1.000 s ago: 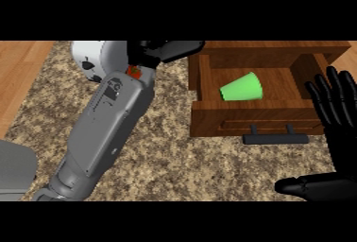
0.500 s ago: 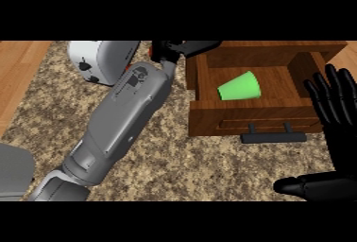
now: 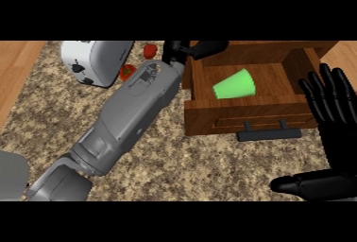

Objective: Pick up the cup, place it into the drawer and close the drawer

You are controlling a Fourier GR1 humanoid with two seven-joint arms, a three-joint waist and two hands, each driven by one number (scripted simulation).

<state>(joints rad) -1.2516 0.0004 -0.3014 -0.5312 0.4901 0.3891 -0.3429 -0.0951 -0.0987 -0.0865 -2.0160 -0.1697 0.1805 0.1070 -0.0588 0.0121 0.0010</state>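
Nearest to me, at the view's lower right, my right hand (image 3: 333,137) stood open and at rest, its black fingers straight and pointing up, the thumb lying flat toward the left; it held nothing, and its fingertips rose just beside the drawer's right wall. On the other side my grey left forearm (image 3: 125,123) ran in a long diagonal from the lower left corner up across the speckled, granite-like counter (image 3: 209,165).

Farther on sat the wooden drawer (image 3: 244,118), pulled open, a box with a panelled front and a dark bar handle (image 3: 268,134) on two posts. Inside it the green cup (image 3: 235,85) lay tipped on its side, a smooth tapered shape resting on the drawer's floor, touched by neither hand.

Farthest away, my left hand (image 3: 191,49) was at the drawer's back left corner, its black fingers reaching over the rim (whether they were curled or straight I could not tell). Left of it stood a rounded white toaster (image 3: 94,59), with two small red things (image 3: 138,61) just beside it.
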